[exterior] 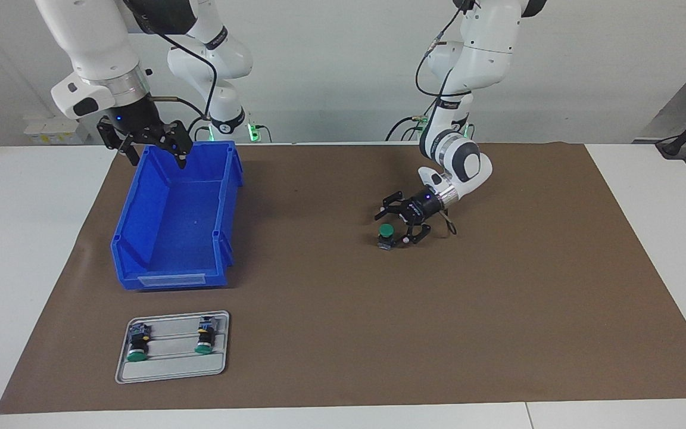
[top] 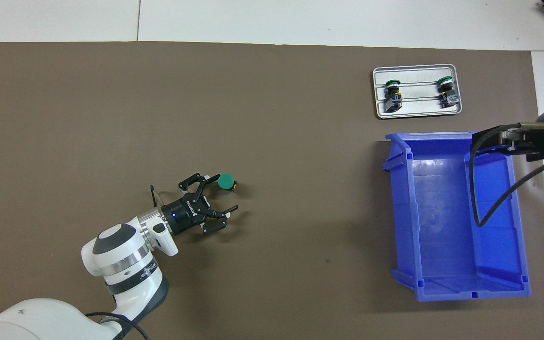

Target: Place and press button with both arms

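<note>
The left tool (exterior: pixel 401 225) stands low over the brown mat (exterior: pixel 498 310), right of centre in the facing view, its black fingers spread wide and gripping nothing. The button (exterior: pixel 386 235) stands upright on the mat just beside it, its round green cap up and its stubby black body under it; one fingertip lies close against it, though whether they touch cannot be told. In the overhead view the button (top: pixel 226 181) sits at the upper edge of the left tool (top: pixel 220 198), partly between the spread fingers.

The right tool (exterior: pixel 151 146), upper left of the facing view, hangs open and empty over the rim of the glossy blue plastic bin (exterior: pixel 158 277), a deep rectangular one.

At lower left a flat grey metal tray (exterior: pixel 170 372) with raised ribs carries two more green-capped buttons (exterior: pixel 138 344) lying on their sides. The mat is matte, spread over the white table (exterior: pixel 21 250).
</note>
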### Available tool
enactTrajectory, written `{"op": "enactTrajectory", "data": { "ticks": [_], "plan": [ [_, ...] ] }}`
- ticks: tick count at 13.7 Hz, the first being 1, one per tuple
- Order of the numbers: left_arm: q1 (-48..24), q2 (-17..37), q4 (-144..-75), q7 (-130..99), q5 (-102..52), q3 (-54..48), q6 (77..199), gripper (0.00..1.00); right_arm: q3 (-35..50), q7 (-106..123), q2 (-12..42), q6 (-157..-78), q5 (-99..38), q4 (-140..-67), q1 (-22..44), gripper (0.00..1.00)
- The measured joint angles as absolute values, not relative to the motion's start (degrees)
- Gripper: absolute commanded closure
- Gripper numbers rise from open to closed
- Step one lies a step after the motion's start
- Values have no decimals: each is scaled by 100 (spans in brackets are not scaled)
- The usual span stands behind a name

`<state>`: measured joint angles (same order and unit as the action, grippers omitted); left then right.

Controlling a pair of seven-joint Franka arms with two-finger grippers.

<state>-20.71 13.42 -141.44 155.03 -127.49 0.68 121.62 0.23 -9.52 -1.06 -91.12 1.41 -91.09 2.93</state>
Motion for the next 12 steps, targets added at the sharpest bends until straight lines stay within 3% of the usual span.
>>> {"op": "enactTrajectory", "data": {
  "ticks": [4, 12],
  "plan": [
    [-1975, 1342, -14161, 15526, -12568, 133, 12308, 4, 23, -952, -106, -9112, 141, -9110, 294, 0],
    [-385, 1347, -13575, 14906, -10563, 189, 12336, 7, 23, -952, -106, -9112, 141, -9110, 294, 0]
  ]
}}
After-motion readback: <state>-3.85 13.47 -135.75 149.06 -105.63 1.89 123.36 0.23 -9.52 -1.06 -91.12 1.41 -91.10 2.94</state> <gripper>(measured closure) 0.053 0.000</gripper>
